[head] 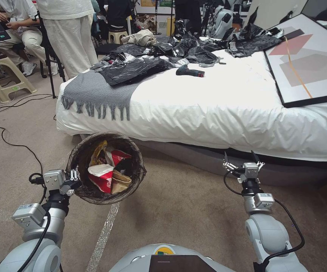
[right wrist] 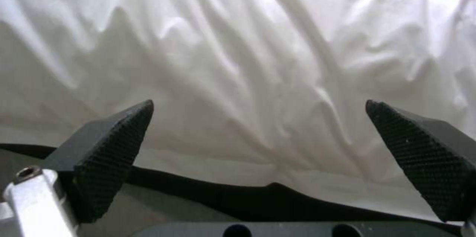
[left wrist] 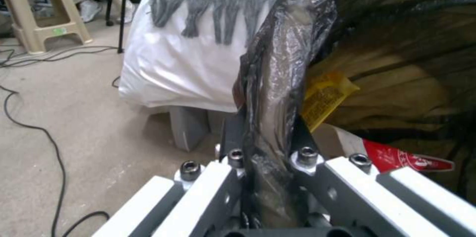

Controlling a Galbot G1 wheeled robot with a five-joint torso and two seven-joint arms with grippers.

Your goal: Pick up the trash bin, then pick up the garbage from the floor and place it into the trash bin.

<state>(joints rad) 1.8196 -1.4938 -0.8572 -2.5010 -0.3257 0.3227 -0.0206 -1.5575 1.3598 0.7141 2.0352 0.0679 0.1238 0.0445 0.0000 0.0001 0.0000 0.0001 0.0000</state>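
We hold the trash bin (head: 106, 168) off the floor (head: 178, 211) just before the bed (head: 216, 109), our left pincer (head: 73, 182) clamped on its bag-lined rim, arm extended forward. Garbage (head: 108, 170) lies inside it. Our right pincer (head: 242, 160) reaches toward the bed's edge, spread wide and empty.
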